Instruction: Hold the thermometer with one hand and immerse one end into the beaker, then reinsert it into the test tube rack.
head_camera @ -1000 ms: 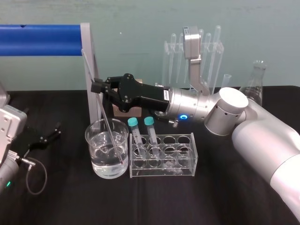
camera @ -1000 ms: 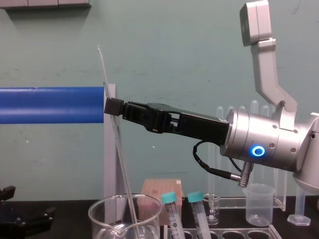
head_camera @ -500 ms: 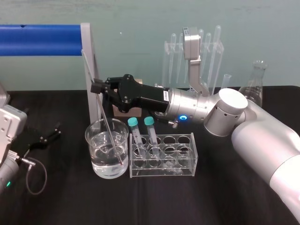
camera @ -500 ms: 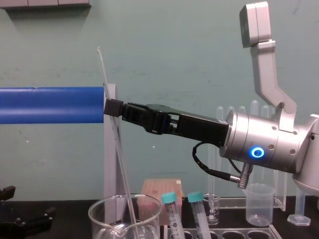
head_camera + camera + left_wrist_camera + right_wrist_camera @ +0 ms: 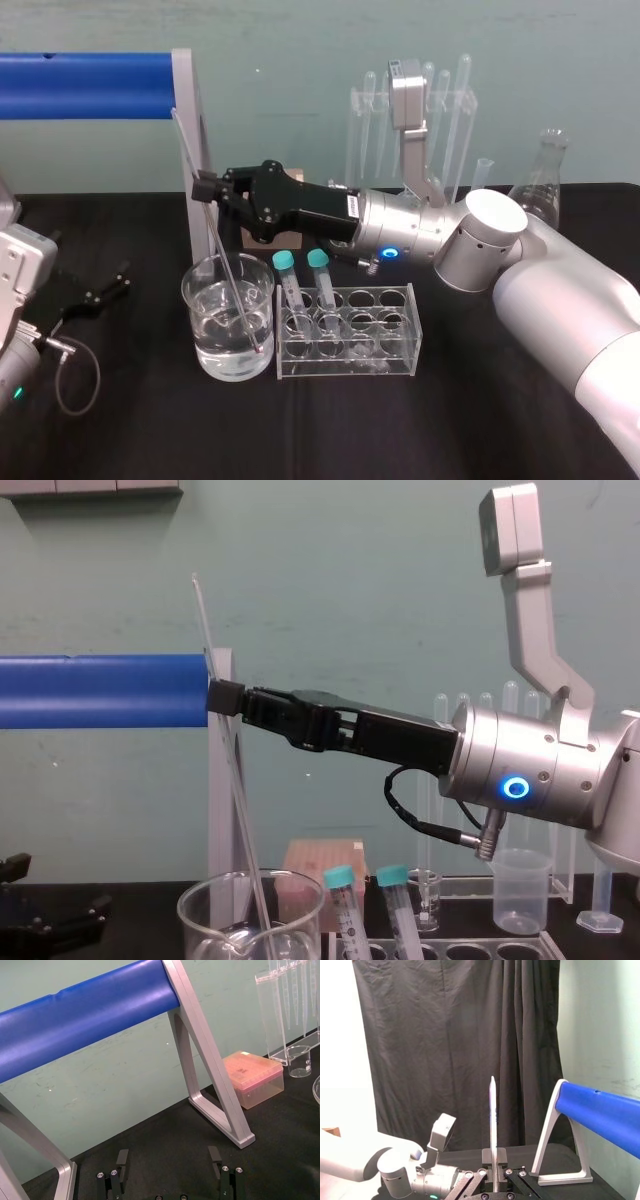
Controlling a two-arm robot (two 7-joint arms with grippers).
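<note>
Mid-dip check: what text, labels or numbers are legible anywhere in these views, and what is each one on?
Nothing reads clearly.
White label on the right hand, which grips the thermometer dipped in the beaker: print too small to read.
Dark scale marks on the thermometer: too fine to read.
Test tube rack and left hand, parked open at the table's left: no text seen.

1. We count one test tube rack holding two teal-capped tubes.
2. We count one thermometer and one beaker, left of the rack.
3. We count one conical flask and one pipette stand, behind the rack.
</note>
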